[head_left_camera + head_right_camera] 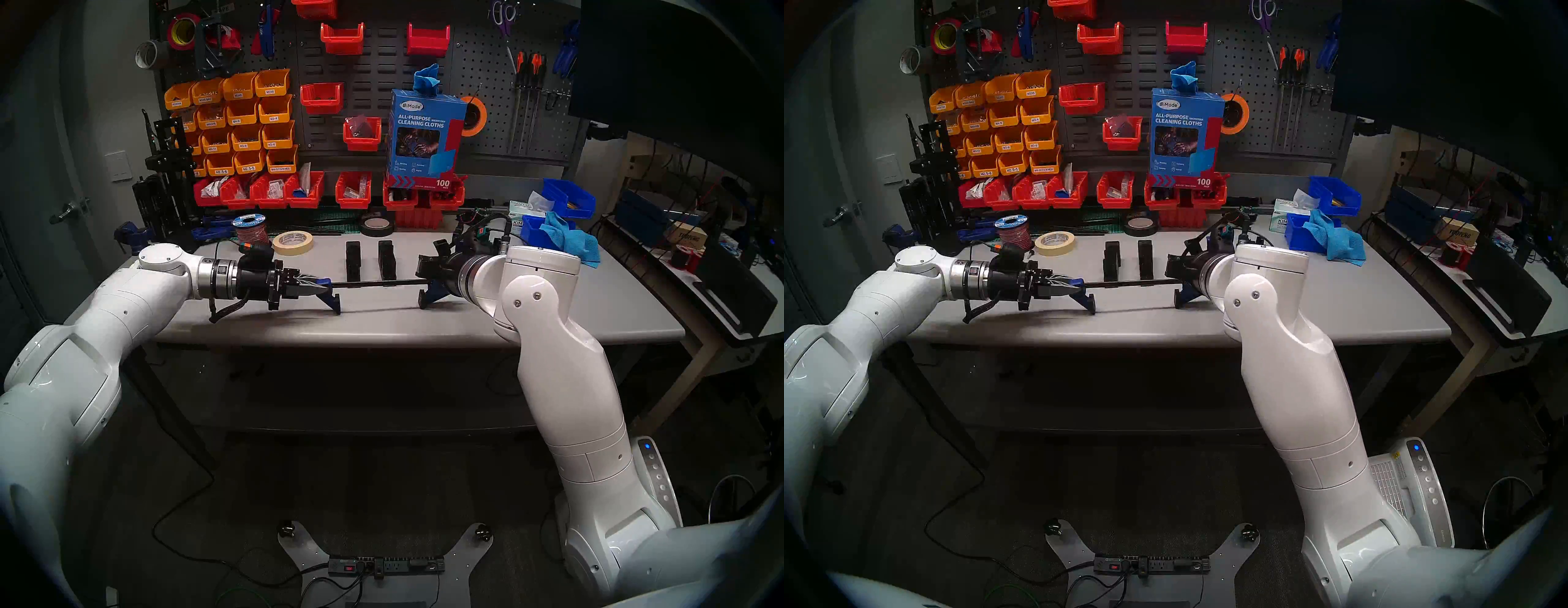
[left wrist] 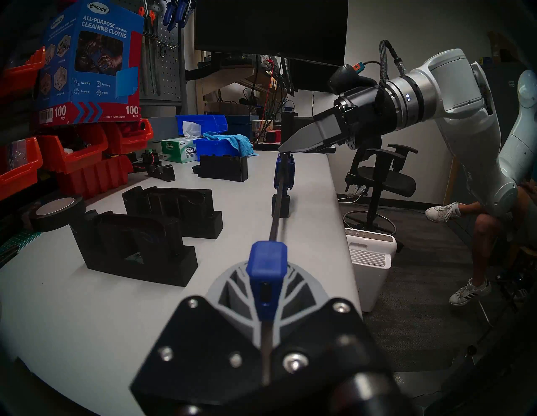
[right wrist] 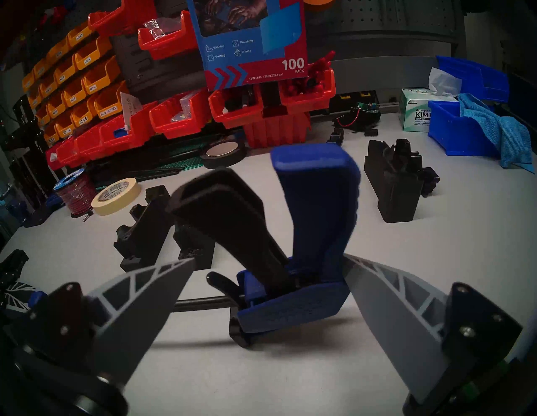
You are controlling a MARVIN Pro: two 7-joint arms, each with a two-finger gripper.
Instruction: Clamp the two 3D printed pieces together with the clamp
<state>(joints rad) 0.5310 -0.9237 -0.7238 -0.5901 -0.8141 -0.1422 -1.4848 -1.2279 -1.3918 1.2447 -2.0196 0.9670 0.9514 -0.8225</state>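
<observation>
We have the clamp (image 1: pixel 377 283) lifted level over the table (image 1: pixel 551 314), its bar running crosswise just in front of the two printed blocks (image 1: pixel 369 260). Relative to the clamp, the blocks stand upright on the table right behind the bar's middle, side by side with a gap between them. The left gripper (image 1: pixel 316 288) is clenched on the clamp's fixed blue end. The right gripper (image 3: pixel 267 290) is spread wide, its fingers (image 3: pixel 139 293) either side of the trigger handle (image 3: pixel 313 203) without pinching it, as far as we can tell.

Step in hand, by our judgement: squeeze the trigger handle before carrying the clamp over the blocks. Notes for doing it well:
- close on the handle body and the black trigger together, so the sliding jaw moves;
- keep the left hold firm so the bar does not swing;
- both blue jaws hang downward, so lowering them outside the blocks should work.
</observation>
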